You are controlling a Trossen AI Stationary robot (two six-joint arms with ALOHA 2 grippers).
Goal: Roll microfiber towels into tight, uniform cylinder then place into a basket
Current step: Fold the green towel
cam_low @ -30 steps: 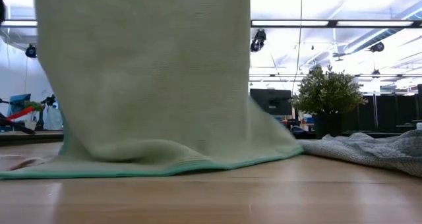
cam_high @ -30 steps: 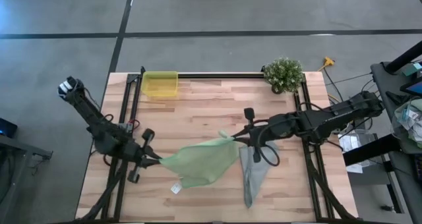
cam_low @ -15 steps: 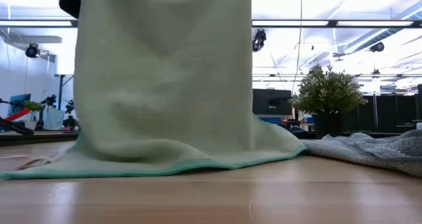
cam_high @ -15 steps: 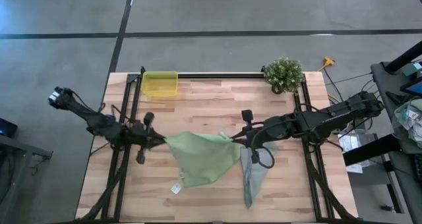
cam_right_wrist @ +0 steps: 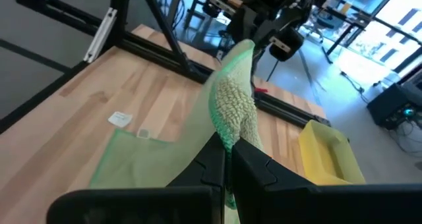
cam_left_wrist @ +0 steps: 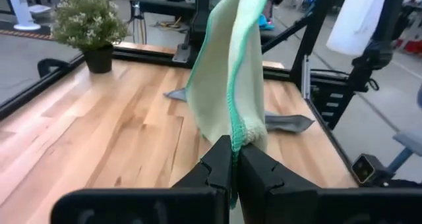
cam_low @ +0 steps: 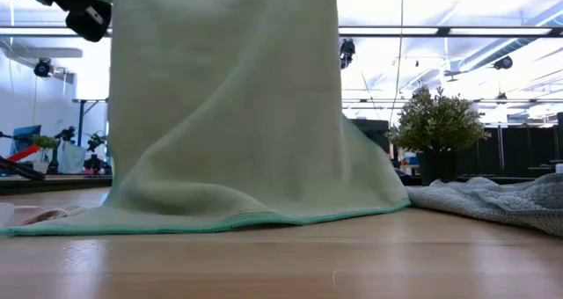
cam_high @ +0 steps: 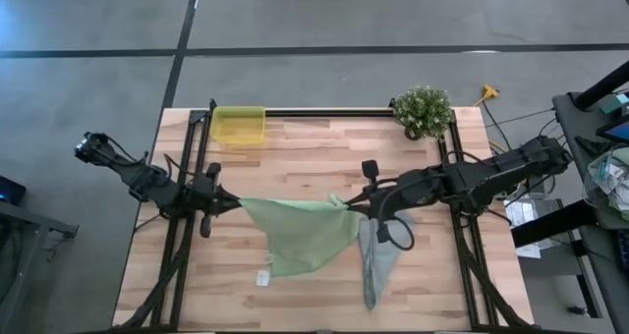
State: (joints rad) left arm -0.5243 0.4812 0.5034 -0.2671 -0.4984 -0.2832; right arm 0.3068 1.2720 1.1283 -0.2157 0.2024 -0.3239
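Spreading step: light green towel stretched between left hand and right hand, both clamped on corners; next, lowering flat onto bench.

Left end effector pulled green towel taut

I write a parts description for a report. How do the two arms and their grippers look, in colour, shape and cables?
Both arms are black, built of slim jointed segments. The left gripper and right gripper each have two flat, dark, wedge-shaped fingers. Black cables loop loosely beside each wrist. The left arm's outer end carries a small pale patch.
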